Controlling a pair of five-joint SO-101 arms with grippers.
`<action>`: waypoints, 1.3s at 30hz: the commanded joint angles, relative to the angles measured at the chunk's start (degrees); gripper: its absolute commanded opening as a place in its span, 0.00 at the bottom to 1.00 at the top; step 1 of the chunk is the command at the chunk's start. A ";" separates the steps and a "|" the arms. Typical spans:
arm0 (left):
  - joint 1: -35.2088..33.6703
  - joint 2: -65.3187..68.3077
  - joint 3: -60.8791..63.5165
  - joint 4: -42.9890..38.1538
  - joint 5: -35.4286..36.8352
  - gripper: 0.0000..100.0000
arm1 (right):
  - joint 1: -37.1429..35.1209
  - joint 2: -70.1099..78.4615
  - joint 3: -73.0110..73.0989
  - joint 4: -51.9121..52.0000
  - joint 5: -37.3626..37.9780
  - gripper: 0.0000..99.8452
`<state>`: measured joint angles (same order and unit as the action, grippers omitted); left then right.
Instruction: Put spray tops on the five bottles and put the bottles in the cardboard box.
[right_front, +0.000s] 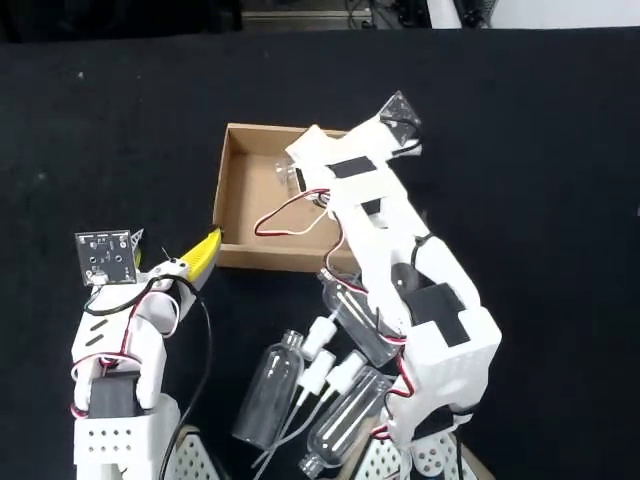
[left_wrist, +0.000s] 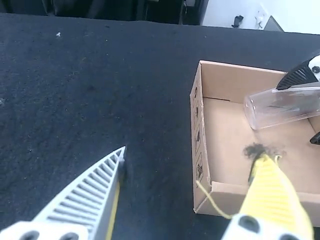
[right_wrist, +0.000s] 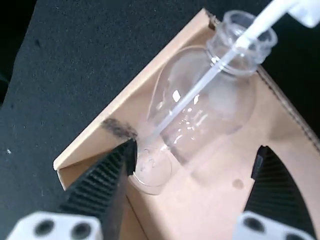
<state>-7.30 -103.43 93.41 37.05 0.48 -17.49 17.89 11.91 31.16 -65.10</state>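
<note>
Black tabletop (right_front: 520, 120) spreads all round the cardboard box (right_front: 222, 200), where the boxing step is in hand. My right gripper (right_wrist: 195, 150) hangs over the inside of the box with its jaws spread wide, 1 to each side of a clear bottle (right_wrist: 200, 110) and clamping nothing. The bottle leans inside the box, base down near a box wall and neck raised. Its spray top (right_wrist: 302, 7) has the dip tube running down inside, yet the head stands off the neck, so I judge it not fastened. My left gripper (left_wrist: 192, 154) sits just outside the box, beside a box corner, jaws apart and empty. 4 more bottles (right_front: 268, 392) lie on the table outside the box, on the side nearest my arms' bases, with loose-looking spray tops (right_front: 320, 335) among them. Whether any of those tops is seated I cannot tell.

By my reading, bottle 1 is as good as delivered and most of the job is left. The next move calls for lifting my right gripper straight clear of the box without nudging the bottle. After that comes the group outside the box, where 1 gripper must steady a bottle while the other threads a tube into the neck and presses the top home.
</note>
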 joint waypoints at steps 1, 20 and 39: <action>-0.75 -0.88 -0.40 0.26 -0.44 0.36 | 1.67 -0.13 -1.01 -0.18 0.18 0.33; -0.75 -0.97 -0.40 0.18 -0.44 0.36 | 1.58 -5.67 0.04 14.77 8.09 0.18; -0.75 -0.97 -0.40 0.09 -0.53 0.36 | -0.18 -9.36 -0.13 10.73 16.00 0.39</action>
<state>-7.30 -103.43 93.41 37.05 0.48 -17.41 11.47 12.62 43.65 -49.71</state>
